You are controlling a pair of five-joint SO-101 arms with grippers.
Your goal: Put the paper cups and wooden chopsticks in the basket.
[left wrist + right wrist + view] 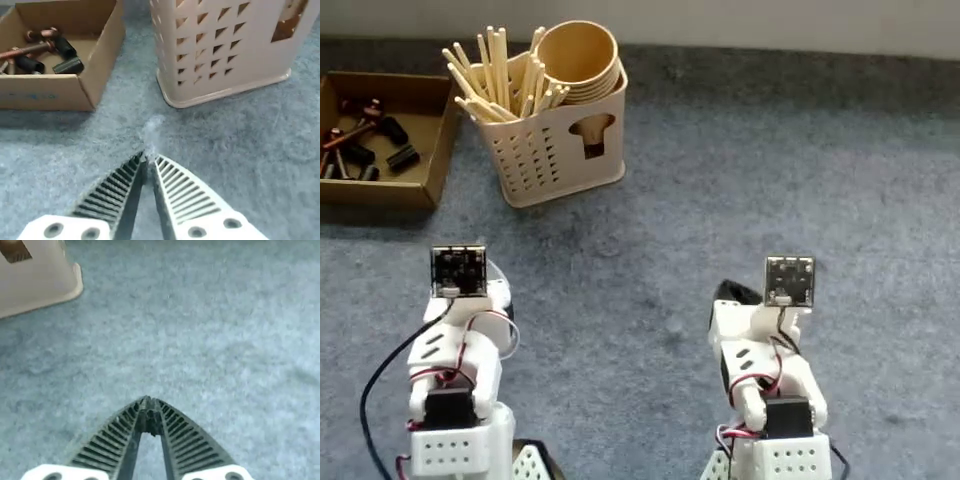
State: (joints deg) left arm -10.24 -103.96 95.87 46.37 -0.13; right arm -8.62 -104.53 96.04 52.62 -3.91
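1. Counts, high view: 1 basket (555,150), 1 cardboard box (438,150), 2 arms. Paper cups (578,55): 1 nested stack of several cups, rims too tight to count. Wooden chopsticks (495,75): 1 bundle, well over 10, exact no. can't tell.
2. High view, contents: the cup stack stands upright in the basket's far-right corner. Chopsticks stand in its left part just beside the cups, tips fanning out above the rim. The box sits left of the basket, near it but apart, and holds small dark and copper-coloured hardware bits (360,145).
3. High view, arms: left arm (455,360) is on the near side of the basket, well apart from it. Right arm (770,350) is farther right, also well apart.
4. Left wrist view: left gripper (149,160) has its jaws fully closed with the tips meeting, empty, over grey carpet (240,150). Basket (220,50) is ahead of the tips, near but not touching. Box (100,75) is beside it with hardware (50,50) inside.
5. Right wrist view: right gripper (148,402) is closed, tips meeting, empty, over the carpet (210,340). The basket's (35,280) base corner is well apart from it.
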